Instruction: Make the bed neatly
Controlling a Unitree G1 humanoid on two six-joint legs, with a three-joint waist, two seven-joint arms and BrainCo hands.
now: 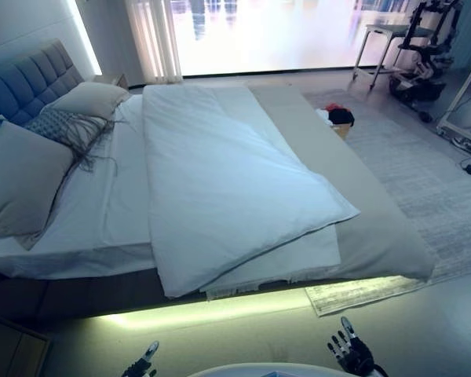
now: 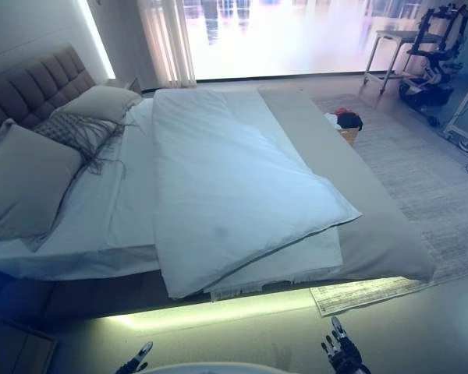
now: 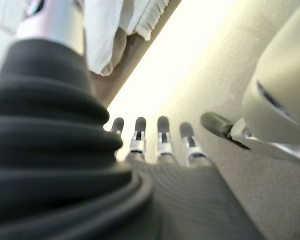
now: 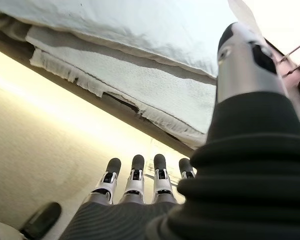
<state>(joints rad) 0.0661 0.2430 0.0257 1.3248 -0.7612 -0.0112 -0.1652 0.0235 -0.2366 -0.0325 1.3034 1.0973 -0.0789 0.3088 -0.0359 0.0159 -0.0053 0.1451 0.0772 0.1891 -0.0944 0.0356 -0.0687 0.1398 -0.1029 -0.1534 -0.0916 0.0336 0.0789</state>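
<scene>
Bedding dominates what we see: the bed (image 1: pixel 377 236) stretches away from us, its padded headboard (image 1: pixel 23 86) at the far left end. Across the bed lies the white duvet (image 1: pixel 220 188), skewed, with one corner hanging over the near edge of the bed and a second white layer, a fringed blanket (image 1: pixel 298 263), showing beneath it. Toward the headboard, three pillows (image 1: pixel 20 177) sit piled, a fringed patterned one between two plain ones. Beyond the bed's foot end, a rug (image 1: pixel 432 181) covers the floor, and a small basket (image 1: pixel 339 119) with dark and red things stands just beside the bed.

Our left hand (image 1: pixel 141 365) and right hand (image 1: pixel 349 353) hang low in front of the bed's near edge, well apart from the duvet. Both sets of fingers are straight and spread, holding nothing.

We judge the work barely begun. The risk from here is seizing only the top duvet corner, which would drag it off the blanket underneath and worsen the skew; pulling one side alone could also slide the whole duvet off the bed.
</scene>
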